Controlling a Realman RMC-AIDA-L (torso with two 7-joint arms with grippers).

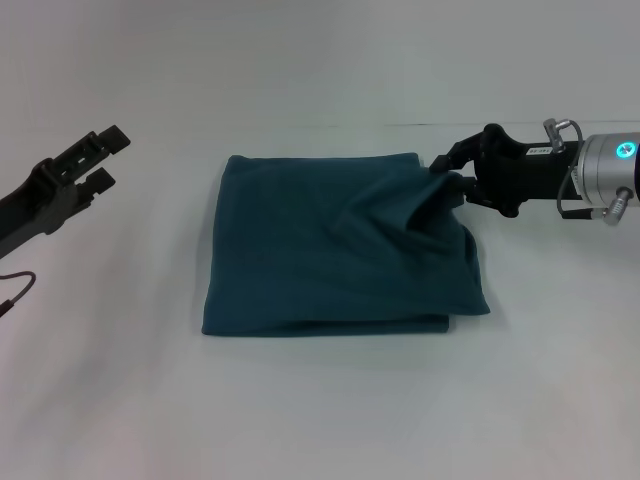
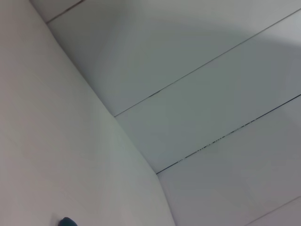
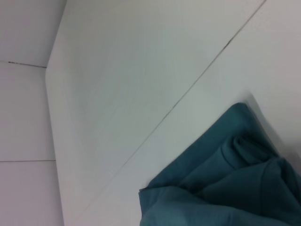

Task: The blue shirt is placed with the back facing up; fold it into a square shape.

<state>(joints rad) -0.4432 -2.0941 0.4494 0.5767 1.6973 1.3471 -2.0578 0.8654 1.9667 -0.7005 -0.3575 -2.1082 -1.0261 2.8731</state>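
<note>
The blue shirt lies folded into a rough square in the middle of the white table. Its far right corner is bunched and drawn up toward my right gripper, which reaches in from the right and is closing on that corner. The right wrist view shows the rumpled teal cloth close up, but not the fingers. My left gripper is open and empty, well to the left of the shirt and apart from it. A small teal speck shows at the edge of the left wrist view.
The white table surface surrounds the shirt on all sides. A thin dark seam runs along the far side of the table. A dark cable loop hangs by my left arm.
</note>
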